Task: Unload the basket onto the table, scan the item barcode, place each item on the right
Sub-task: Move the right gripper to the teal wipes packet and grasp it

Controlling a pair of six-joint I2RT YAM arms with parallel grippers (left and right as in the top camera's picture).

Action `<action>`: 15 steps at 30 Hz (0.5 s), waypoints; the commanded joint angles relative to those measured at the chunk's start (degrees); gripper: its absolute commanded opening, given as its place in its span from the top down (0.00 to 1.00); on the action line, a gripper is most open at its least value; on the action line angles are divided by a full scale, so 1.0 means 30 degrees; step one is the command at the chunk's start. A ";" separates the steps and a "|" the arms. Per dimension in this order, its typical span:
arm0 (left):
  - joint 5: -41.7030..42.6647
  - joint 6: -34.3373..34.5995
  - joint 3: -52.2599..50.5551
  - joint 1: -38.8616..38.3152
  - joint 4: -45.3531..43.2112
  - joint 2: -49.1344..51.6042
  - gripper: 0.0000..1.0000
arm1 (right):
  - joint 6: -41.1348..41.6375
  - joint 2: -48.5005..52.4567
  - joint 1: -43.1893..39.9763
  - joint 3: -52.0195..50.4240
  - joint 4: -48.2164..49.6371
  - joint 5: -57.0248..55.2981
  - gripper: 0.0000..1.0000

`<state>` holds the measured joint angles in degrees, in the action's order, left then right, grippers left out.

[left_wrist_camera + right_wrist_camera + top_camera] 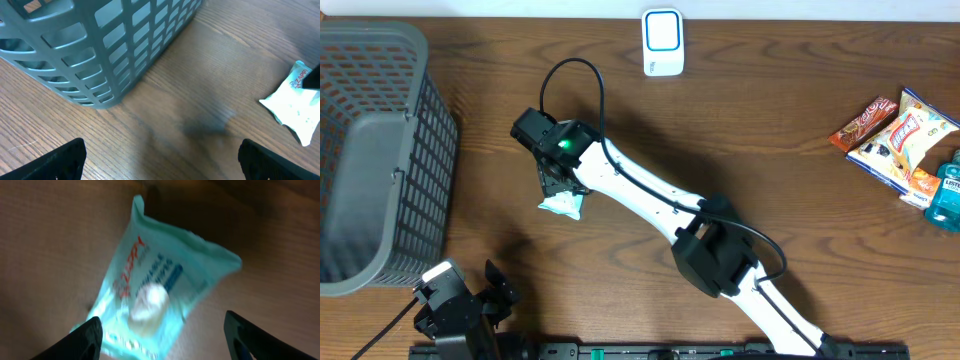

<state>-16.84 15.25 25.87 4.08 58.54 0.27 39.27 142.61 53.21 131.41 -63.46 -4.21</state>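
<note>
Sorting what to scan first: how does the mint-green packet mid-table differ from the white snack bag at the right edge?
Print: the mint-green packet is pale with little print; the white snack bag has bold red lettering. Company: the mint-green packet lies alone under the right pincer; the white snack bag lies in a cluster with a brown wrapper and a blue bottle. Both are soft sealed packs lying on the table.

Red slanted letters on the pale packet (pixel 292 102) read roughly "ZAPP" in the left wrist view; in the right wrist view that red word and the blue lines beside it are blurred; overhead, the banner on the snack bag (pixel 902 140) and the label on the blue bottle (pixel 948 195) are too small to read.
</note>
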 commanded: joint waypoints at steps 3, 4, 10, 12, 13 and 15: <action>-0.0175 0.0175 0.0189 0.0029 0.0000 -0.0015 0.03 | 0.0882 0.0590 -0.0095 -0.0007 0.0852 -0.0576 0.54; -0.0175 0.0175 0.0189 0.0029 0.0000 -0.0015 0.03 | 0.1151 0.0663 -0.0117 -0.0007 0.0823 -0.0648 0.65; -0.0175 0.0175 0.0189 0.0029 0.0000 -0.0015 0.02 | 0.1188 0.1887 -0.0430 -0.0007 0.0015 -0.0670 0.89; -0.0175 0.0175 0.0189 0.0029 0.0000 -0.0015 0.03 | 0.1195 0.2120 -0.0539 -0.0007 -0.0707 -0.1129 0.97; -0.0175 0.0175 0.0189 0.0029 0.0000 -0.0015 0.03 | 0.1195 0.2120 -0.0597 -0.0007 -0.1093 -0.1596 0.99; -0.0175 0.0175 0.0189 0.0029 0.0000 -0.0015 0.03 | 0.1195 0.2113 -0.0678 -0.0007 -0.1923 -0.2725 0.99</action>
<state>-16.84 15.25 25.87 4.08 58.52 0.27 42.35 146.63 52.56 131.59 -65.95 -5.89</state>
